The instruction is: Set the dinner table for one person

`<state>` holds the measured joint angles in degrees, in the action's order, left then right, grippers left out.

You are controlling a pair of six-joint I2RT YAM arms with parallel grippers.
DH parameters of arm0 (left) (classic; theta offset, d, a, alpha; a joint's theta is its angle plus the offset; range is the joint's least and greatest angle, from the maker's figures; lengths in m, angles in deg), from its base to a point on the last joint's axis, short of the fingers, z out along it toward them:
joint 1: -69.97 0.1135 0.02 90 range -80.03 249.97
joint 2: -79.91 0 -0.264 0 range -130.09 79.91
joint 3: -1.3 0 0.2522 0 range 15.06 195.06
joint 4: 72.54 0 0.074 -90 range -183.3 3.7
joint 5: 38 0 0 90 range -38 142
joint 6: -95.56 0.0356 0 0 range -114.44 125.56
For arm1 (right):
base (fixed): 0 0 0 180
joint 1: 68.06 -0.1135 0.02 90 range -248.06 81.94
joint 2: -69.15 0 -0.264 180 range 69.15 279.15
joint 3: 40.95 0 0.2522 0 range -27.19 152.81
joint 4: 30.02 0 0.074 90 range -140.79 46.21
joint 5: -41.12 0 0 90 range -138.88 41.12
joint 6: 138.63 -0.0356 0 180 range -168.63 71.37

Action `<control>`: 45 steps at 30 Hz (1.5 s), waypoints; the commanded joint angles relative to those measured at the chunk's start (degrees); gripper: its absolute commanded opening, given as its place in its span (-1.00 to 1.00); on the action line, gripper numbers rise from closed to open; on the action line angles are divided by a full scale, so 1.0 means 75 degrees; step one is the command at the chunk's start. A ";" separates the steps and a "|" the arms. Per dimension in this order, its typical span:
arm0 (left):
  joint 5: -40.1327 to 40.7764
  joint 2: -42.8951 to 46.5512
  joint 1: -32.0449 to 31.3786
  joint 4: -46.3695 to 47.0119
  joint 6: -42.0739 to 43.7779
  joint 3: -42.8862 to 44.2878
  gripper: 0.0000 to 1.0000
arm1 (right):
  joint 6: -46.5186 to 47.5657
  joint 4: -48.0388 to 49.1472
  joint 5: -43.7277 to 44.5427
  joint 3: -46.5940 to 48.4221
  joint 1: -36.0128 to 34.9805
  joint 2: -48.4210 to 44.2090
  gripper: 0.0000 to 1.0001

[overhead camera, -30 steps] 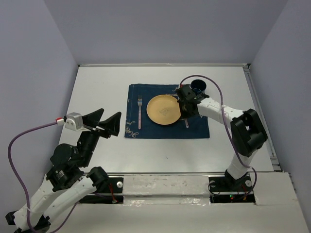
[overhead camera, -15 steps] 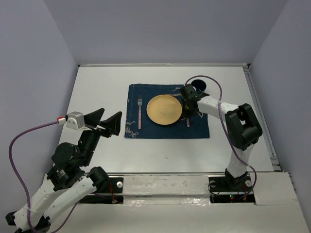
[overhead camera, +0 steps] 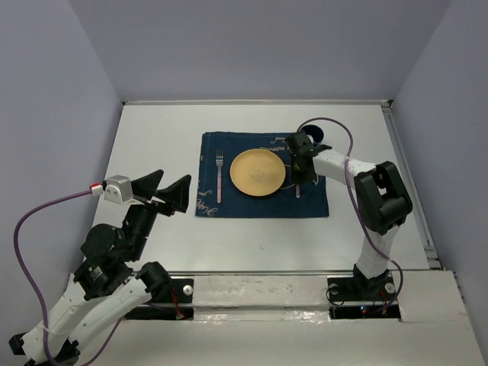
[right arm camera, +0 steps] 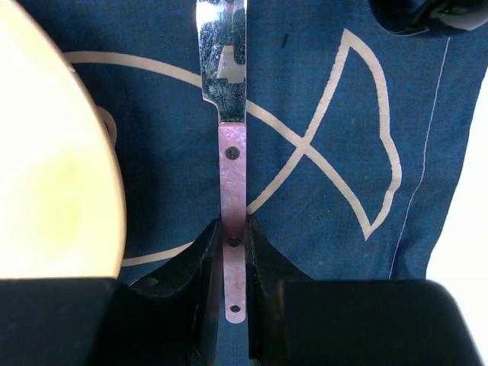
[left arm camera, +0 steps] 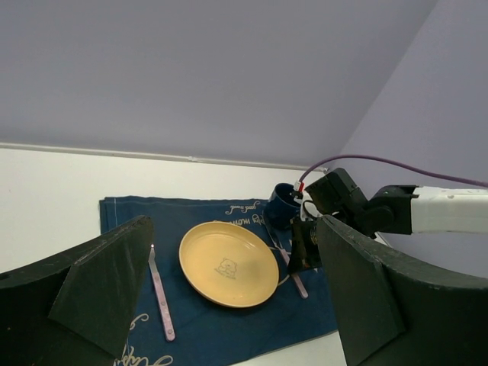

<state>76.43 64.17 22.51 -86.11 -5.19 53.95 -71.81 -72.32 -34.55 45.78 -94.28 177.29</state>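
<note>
The dinner table (overhead camera: 152, 152) is the large white tabletop that fills the floor of the scene, in front of both arm bases. In its middle lies a dark blue placemat (overhead camera: 252, 206) with white script on it. A round yellow plate (overhead camera: 258, 172) sits at the centre of this placemat. A fork (overhead camera: 219, 177) with a pink handle lies on the cloth to the left of the plate, with its tines toward the far side. A dark blue cup (overhead camera: 315, 136) stands at the far right corner of the placemat.

The right gripper (right arm camera: 232, 229) is low over the right part of the placemat, between the plate and the right border of the cloth. Its two fingers are pressed on both sides of the pink handle of a knife (right arm camera: 231, 152), around the handle's middle. The steel blade points away from the gripper, toward the cup. I cannot tell whether the knife rests on the cloth or is just above it.

The left gripper (overhead camera: 174, 179) is raised above the bare table, well to the left of the placemat. Its fingers are spread wide and hold nothing.
</note>
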 commanded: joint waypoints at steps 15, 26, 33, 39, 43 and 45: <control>-0.0081 -0.0138 0.0176 0.0397 0.0143 -0.0065 0.98 | -0.0038 0.0207 0.0140 0.0044 0.0027 -0.0110 -0.39; -0.0151 -0.0232 0.0234 0.0432 0.0132 -0.0053 0.98 | -0.0003 0.0207 -0.0081 -0.0213 -0.0148 -0.1209 -0.20; -0.0163 -0.0232 0.0305 0.0526 0.0225 -0.0123 0.98 | 0.0067 0.0557 -0.0188 -0.0856 -0.0628 -0.3341 0.09; -0.0233 -0.0361 0.0445 0.0561 0.0436 -0.0135 0.98 | -0.0155 0.1377 0.0655 -0.1923 -0.0700 -0.5965 0.99; -0.0175 -0.0607 0.0656 0.0550 0.0413 -0.0100 0.98 | 0.0124 0.2023 0.0715 -0.2836 -0.0700 -0.8061 0.99; -0.0093 -0.0678 0.0750 0.0538 0.0401 -0.0100 0.98 | 0.0184 0.2023 0.0656 -0.3014 -0.0700 -0.8568 0.99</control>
<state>74.96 60.95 26.88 -84.82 -3.57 53.25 -72.34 -62.48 -31.03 26.52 -99.57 120.02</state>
